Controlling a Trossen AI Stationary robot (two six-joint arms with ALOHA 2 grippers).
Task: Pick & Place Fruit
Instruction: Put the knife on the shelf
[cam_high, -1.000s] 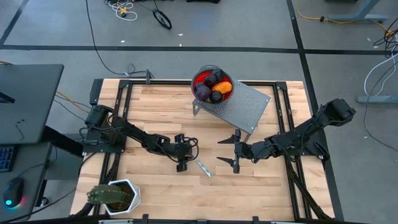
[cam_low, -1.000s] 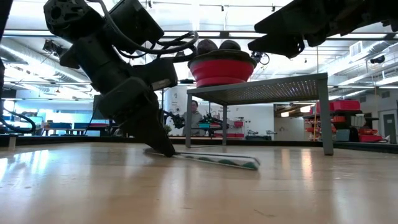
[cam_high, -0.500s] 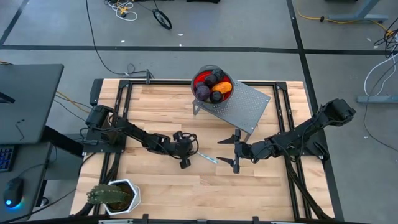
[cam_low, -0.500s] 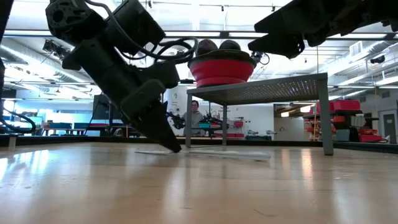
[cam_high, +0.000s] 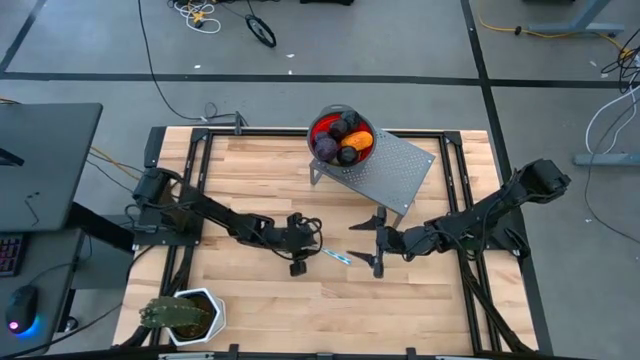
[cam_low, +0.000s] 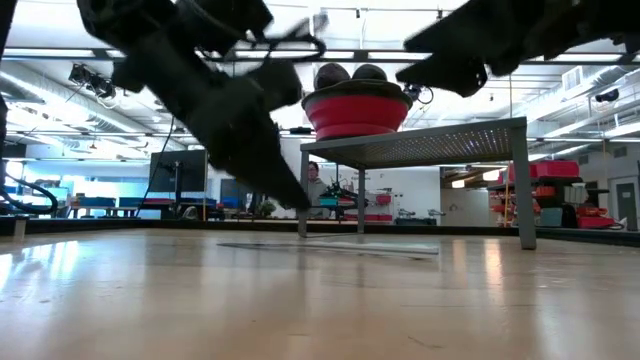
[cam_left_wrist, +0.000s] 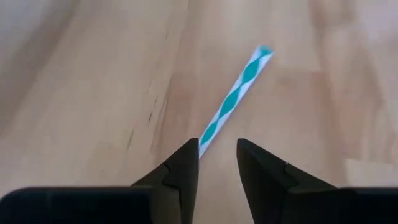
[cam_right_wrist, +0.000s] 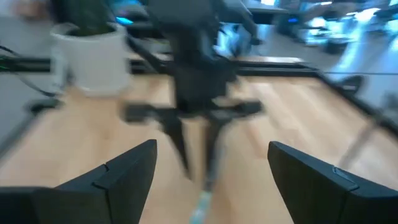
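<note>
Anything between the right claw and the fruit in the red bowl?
Only the stand's edge. The fruit sits in the red bowl on the perforated metal stand, and open air separates it from the open right claw hovering over the table. The stand's near edge lies along the direct line.

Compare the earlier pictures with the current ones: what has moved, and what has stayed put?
The left tool has shifted right, dragging the teal-striped straw that way, its tip now near the right tool. The right arm, the red bowl of fruit on the metal stand and the potted plant stayed.
</note>
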